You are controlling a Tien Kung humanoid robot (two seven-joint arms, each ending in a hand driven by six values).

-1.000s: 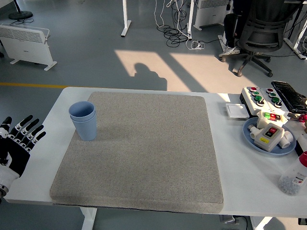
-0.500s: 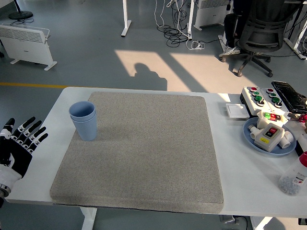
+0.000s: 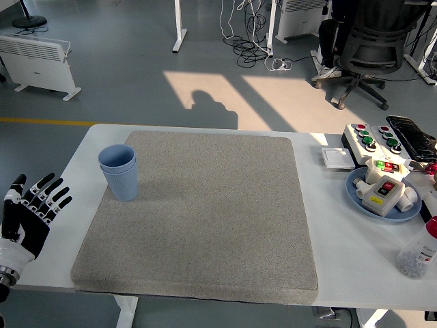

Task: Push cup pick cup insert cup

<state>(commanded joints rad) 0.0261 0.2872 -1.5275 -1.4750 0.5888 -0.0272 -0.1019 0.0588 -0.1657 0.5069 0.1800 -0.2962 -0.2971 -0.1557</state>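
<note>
So the landmark here is the big grey mat (image 3: 198, 208) that covers most of the white table (image 3: 328, 225). The blue cups (image 3: 119, 171), two of them nested one inside the other, stand upright on the mat's far left corner area, just inside its left edge. The robot's left hand (image 3: 29, 213) is off the mat entirely, over the table's near left corner, well apart from the cups; its black fingers (image 3: 48, 193) with white segments are spread wide and point up toward the far side, holding nothing. The right hand doesn't show up anywhere. Over to the right of the mat there's a little pile of gear: a blue plate (image 3: 382, 198) with a yellowish emergency-stop box (image 3: 382, 192) and some white bits sitting on it, a white button box (image 3: 372, 139) with red and green buttons just beyond the plate, a small white square pad (image 3: 337, 158) close to the mat's far right corner, and a clear bottle (image 3: 419, 254) with a red cap near the table's right edge, nearer than the plate. Past the far side of the mat it's just grey floor with a black office chair (image 3: 369, 41) and a white radiator (image 3: 37, 58).
</note>
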